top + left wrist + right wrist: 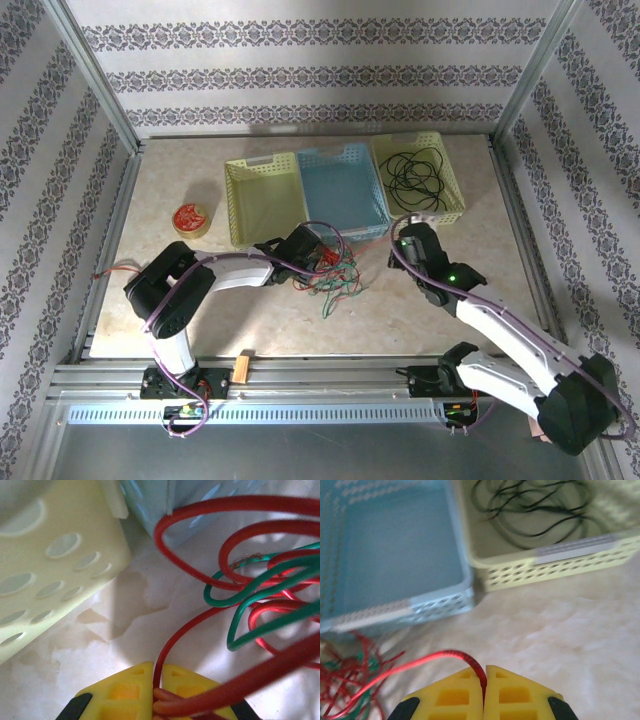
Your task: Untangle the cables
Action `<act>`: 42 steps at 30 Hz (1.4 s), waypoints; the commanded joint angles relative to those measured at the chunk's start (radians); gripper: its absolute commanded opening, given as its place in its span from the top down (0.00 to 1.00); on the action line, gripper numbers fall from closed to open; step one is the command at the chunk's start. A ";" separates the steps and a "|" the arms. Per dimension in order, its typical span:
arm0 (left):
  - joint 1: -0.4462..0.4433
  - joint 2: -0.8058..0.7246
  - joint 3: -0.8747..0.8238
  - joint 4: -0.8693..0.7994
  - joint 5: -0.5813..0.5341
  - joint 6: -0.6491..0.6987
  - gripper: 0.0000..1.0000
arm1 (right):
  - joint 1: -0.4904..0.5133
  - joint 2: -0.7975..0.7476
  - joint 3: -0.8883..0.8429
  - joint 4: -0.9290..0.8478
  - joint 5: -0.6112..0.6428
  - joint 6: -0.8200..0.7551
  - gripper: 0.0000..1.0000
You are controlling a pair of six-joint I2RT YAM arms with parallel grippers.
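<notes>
End effectors [157, 674] [485, 674] low, seemingly on cables [445, 653].

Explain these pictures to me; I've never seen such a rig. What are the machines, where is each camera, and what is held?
The left robot arm and right robot arm are bolted at the near edge of a pale marble-patterned table. The overhead picture looks down from behind them; the other two come from a camera on each wrist. On the table stand three perforated plastic baskets: a yellow basket, a blue basket, and a second yellow basket holding thin black cables. In front lies a tangle of thin red and green cables; a small round yellow-and-red object sits at the left. The left arm's yellow fingers are shut on red cable strands; the right arm's yellow fingers are shut on one red cable.
</notes>
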 commanded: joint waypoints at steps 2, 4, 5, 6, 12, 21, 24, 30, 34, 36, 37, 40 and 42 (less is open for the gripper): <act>-0.011 -0.039 -0.057 -0.084 -0.049 -0.015 1.00 | -0.182 -0.103 0.000 -0.041 0.076 0.067 1.00; -0.010 -0.045 -0.068 -0.084 -0.052 -0.018 1.00 | -0.295 -0.146 0.003 -0.048 0.022 0.087 1.00; -0.010 -0.048 -0.074 -0.085 -0.052 -0.019 1.00 | -0.352 -0.167 0.004 -0.047 -0.006 0.088 1.00; -0.010 -0.049 -0.077 -0.086 -0.053 -0.021 1.00 | -0.396 -0.182 0.010 -0.053 -0.022 0.088 1.00; -0.009 -0.056 -0.090 -0.078 -0.055 -0.022 1.00 | -0.516 -0.208 0.048 -0.075 -0.094 0.063 1.00; 0.000 -0.125 -0.162 -0.025 0.036 -0.008 1.00 | -0.504 -0.153 0.016 -0.084 -0.157 0.080 1.00; 0.010 -0.165 -0.197 -0.023 0.053 -0.017 0.76 | -0.480 -0.153 0.008 -0.088 -0.122 0.069 1.00; 0.054 -0.215 -0.268 -0.037 0.044 -0.075 0.50 | -0.478 -0.146 0.031 -0.110 -0.025 0.000 1.00; 0.065 -0.219 -0.276 -0.061 0.011 -0.107 0.51 | -0.479 -0.139 0.048 -0.124 0.031 -0.036 1.00; 0.065 -0.236 -0.277 -0.049 0.035 -0.099 0.50 | -0.480 -0.141 0.053 -0.115 0.021 -0.049 1.00; 0.065 -0.254 -0.277 -0.039 0.066 -0.083 0.46 | -0.478 -0.138 0.055 -0.112 0.000 -0.052 1.00; 0.041 -0.346 -0.260 -0.012 0.156 -0.008 0.31 | -0.459 -0.113 0.057 -0.091 -0.081 -0.072 1.00; 0.029 -0.398 -0.227 -0.016 0.208 0.032 0.23 | -0.423 -0.092 0.055 -0.080 -0.095 -0.089 1.00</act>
